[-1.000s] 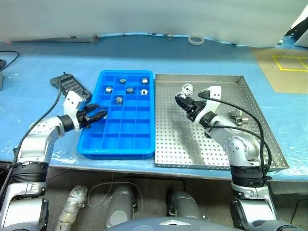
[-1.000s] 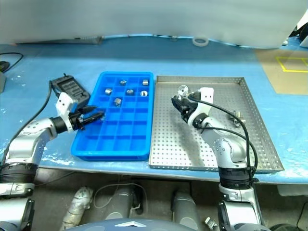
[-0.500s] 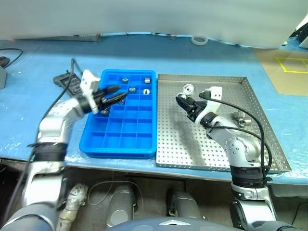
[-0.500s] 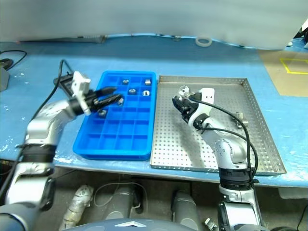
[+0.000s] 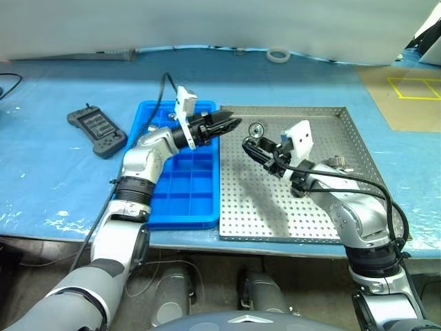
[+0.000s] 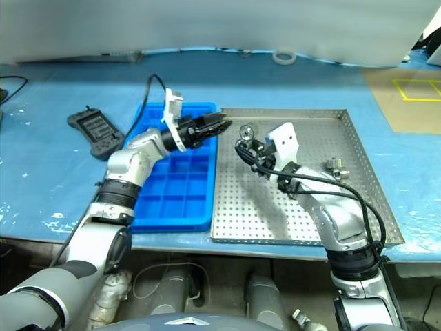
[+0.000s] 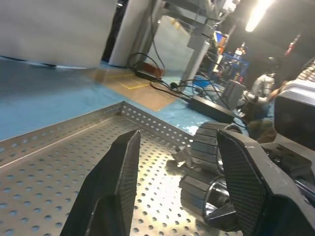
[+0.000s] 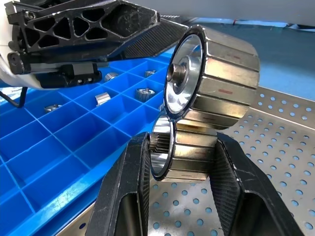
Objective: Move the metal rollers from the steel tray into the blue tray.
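Note:
My right gripper (image 8: 182, 142) is shut on a metal roller (image 8: 211, 93), a stacked pair of silver wheels with a dark hub, held up above the steel tray (image 5: 310, 207) near its far left corner. My left gripper (image 5: 234, 125) reaches across the blue tray (image 5: 179, 200), open, with its fingertips (image 7: 123, 162) just short of that roller (image 5: 256, 129). Several rollers (image 8: 142, 92) lie in the blue tray's far compartments. Another roller (image 5: 335, 162) rests on the steel tray's right side.
A black handheld controller (image 5: 96, 131) lies on the blue sheet left of the blue tray. A white tape ring (image 5: 278, 54) sits at the table's far edge. A brown sheet with yellow tape marks (image 5: 413, 89) lies off to the right.
My left arm has swung from the blue tray's left side across it to the steel tray's edge, rising and turning toward the held roller. The right gripper has rolled and lifted slightly with the roller.

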